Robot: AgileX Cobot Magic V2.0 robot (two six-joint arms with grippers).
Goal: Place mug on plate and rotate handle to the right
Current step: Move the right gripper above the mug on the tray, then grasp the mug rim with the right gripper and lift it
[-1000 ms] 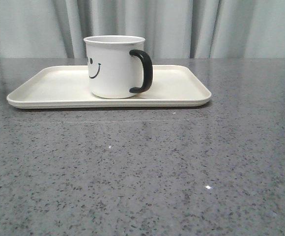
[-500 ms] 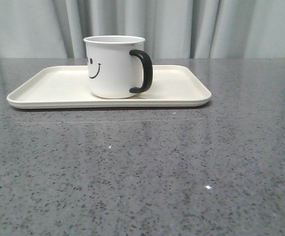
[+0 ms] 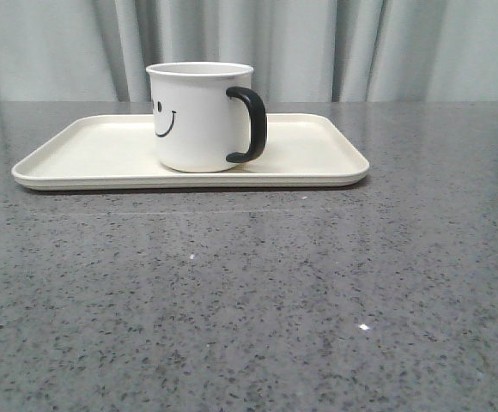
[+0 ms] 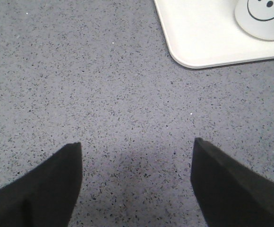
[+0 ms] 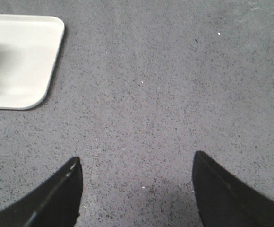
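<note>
Both grippers spread, empty, over bare table: left gripper (image 4: 137, 184), right gripper (image 5: 136, 189). Each is well apart from the plate (image 3: 94, 154); neither looks clearly nearer. Mug (image 3: 197, 116) stands upright on plate centre, white with a smiley, black handle (image 3: 251, 124) pointing front-right. Task isn't done yet.

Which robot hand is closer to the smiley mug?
Probably the left. The left gripper sees the mug just past the plate corner; the right gripper glimpses only its edge. Both hang open, apart from it.
</note>
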